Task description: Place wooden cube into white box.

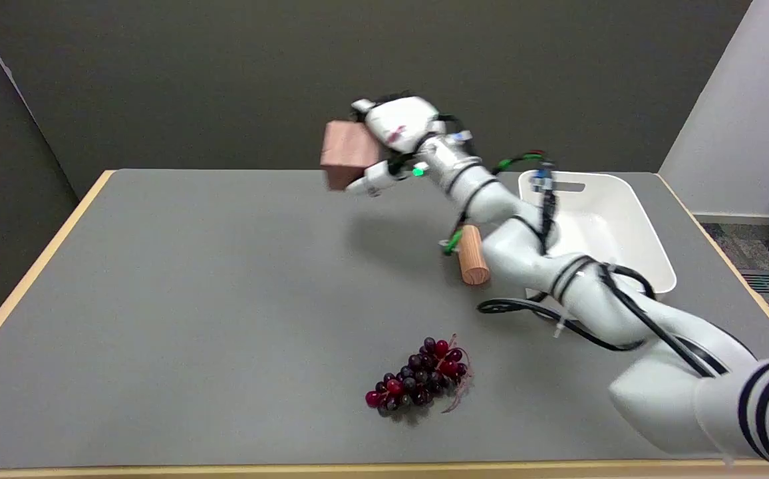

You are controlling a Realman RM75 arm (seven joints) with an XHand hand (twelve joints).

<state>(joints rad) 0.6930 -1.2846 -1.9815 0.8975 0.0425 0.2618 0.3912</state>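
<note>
1. Nearest the camera, well below and in front of the hand, a bunch of dark red grapes [421,384] lay on the grey tabletop [191,319], clear of everything else.
2. Further in, beneath the right forearm and well short of the hand, a short wooden cylinder [473,257] lay on its side, its long axis running roughly away from the camera. It sat just beside the near-left corner of the white box [630,219].
3. The white box stood behind the arm, off to the hand's wrist side, so the hand was pointing away from it. From this view it appeared to hold nothing, though the arm hid part of its floor.
4. Farthest out, the right hand [394,136] was raised above the tabletop's far edge, with its fingers clamped on the wooden cube [346,154]. The cube was off the surface, gripped between fingers above and below.
5. The relation that mattered: cube and box were well apart, the box lying back along the arm. The hand would probably need to swing toward the box and over its rim before letting go.
</note>
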